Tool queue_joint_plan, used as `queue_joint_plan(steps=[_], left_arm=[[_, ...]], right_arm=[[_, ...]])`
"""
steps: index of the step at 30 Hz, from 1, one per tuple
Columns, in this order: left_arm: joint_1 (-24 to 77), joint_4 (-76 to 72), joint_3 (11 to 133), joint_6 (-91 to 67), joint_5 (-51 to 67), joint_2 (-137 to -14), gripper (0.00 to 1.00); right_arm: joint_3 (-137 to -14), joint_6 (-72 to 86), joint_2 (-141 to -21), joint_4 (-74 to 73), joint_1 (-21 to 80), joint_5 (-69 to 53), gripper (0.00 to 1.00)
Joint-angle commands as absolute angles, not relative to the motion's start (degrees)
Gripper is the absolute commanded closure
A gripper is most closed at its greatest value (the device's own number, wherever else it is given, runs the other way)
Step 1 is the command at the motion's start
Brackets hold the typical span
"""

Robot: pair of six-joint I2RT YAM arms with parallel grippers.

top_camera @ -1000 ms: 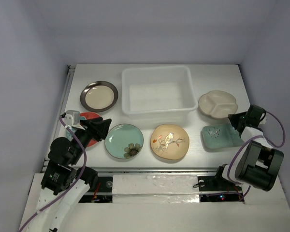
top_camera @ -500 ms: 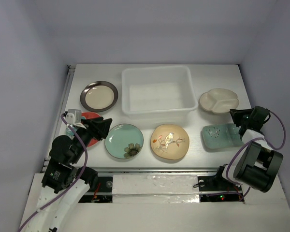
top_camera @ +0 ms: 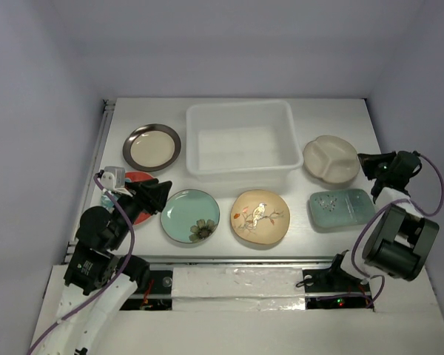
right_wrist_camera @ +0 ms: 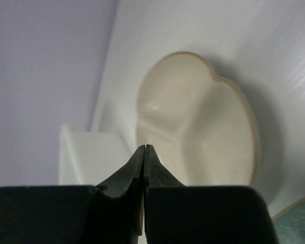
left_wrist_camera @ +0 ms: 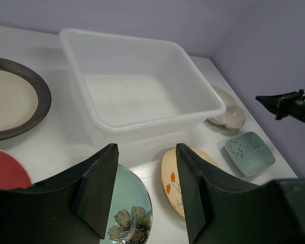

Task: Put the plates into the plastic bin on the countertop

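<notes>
Overhead view: my left claw (top_camera: 157, 194) hangs half open with nothing in it, the teal plate (top_camera: 190, 215) just ahead and the bin (top_camera: 240, 111) beyond. My right claw (top_camera: 362, 157) is pinched closed and empty, tips just beside the divided plate (top_camera: 329, 159); I cannot tell if they touch. Left wrist: bin straight ahead past the parted fingers, bird plate (left_wrist_camera: 169, 178) nearer. Right wrist: tips meet, divided plate just past them.

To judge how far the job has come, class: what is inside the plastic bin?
Nothing: the plastic bin shows a bare floor from above. The plates all lie outside it on the countertop. From the left wrist view, the near wall's rim covers a strip of floor.
</notes>
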State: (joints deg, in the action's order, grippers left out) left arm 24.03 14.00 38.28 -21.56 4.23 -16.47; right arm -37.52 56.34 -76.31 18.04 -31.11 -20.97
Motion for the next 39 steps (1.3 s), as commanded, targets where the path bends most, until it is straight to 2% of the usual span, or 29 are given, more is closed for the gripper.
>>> queue_joint_plan(steps=[1, 6, 9, 10, 11, 12, 13, 14, 16, 19, 25, 29, 34, 39], left_arm=[[24.3, 11.6, 38.7, -21.9, 4.4, -17.1, 0.54], [24.3, 11.5, 38.7, -21.9, 4.7, -17.6, 0.54], [23.8, 11.4, 38.7, -21.7, 5.2, -17.5, 0.54], [23.8, 11.4, 38.7, -21.7, 5.1, -17.3, 0.54], [23.8, 11.4, 38.8, -21.7, 5.1, -17.2, 0.54], [23.8, 11.4, 38.8, -21.7, 5.1, -16.9, 0.54], [23.8, 11.4, 38.8, -21.7, 5.1, -16.8, 0.54], [23.8, 11.4, 38.8, -21.6, 5.2, -16.8, 0.54], [23.8, 11.4, 38.8, -21.5, 5.3, -16.6, 0.54], [24.4, 11.6, 38.9, -21.5, 5.0, -15.8, 0.54], [25.5, 11.7, 39.0, -21.6, 4.5, -14.2, 0.54], [26.1, 11.4, 38.8, -21.7, 4.5, -13.7, 0.54], [27.5, 11.4, 38.8, -21.8, 4.8, -13.8, 0.53], [28.0, 11.5, 38.8, -21.8, 4.4, -13.3, 0.53]], right_arm=[[-39.7, 52.8, -82.1, 14.9, -31.4, -20.5, 1.0], [-42.5, 46.7, -83.3, 5.4, -31.4, -13.1, 1.0], [-47.0, 43.3, -83.9, -4.1, -31.4, -6.8, 0.85], [-47.6, 42.0, -84.1, -5.4, -31.4, -4.4, 0.72], [-48.1, 41.4, -84.3, -7.8, -31.4, -3.9, 0.66], [-48.4, 41.2, -84.1, -8.7, -31.4, -2.6, 0.65], [-47.8, 40.9, -83.5, -8.4, -31.4, -2.7, 0.56], [-47.6, 40.5, -83.3, -7.7, -31.4, -3.0, 0.52], [-50.0, 39.2, -84.5, -9.0, -31.4, -4.5, 0.48], [-54.9, 37.1, -89.5, -16.3, -30.8, -5.3, 0.51], [-55.4, 38.8, -90.4, -17.8, -29.1, -6.7, 0.51], [-53.4, 43.2, -94.6, -15.0, -27.8, -12.8, 0.52], [-49.2, 47.2, -90.6, -11.1, -27.8, -9.2, 0.54], [-51.5, 48.2, -93.0, -12.2, -27.2, -11.1, 0.56]])
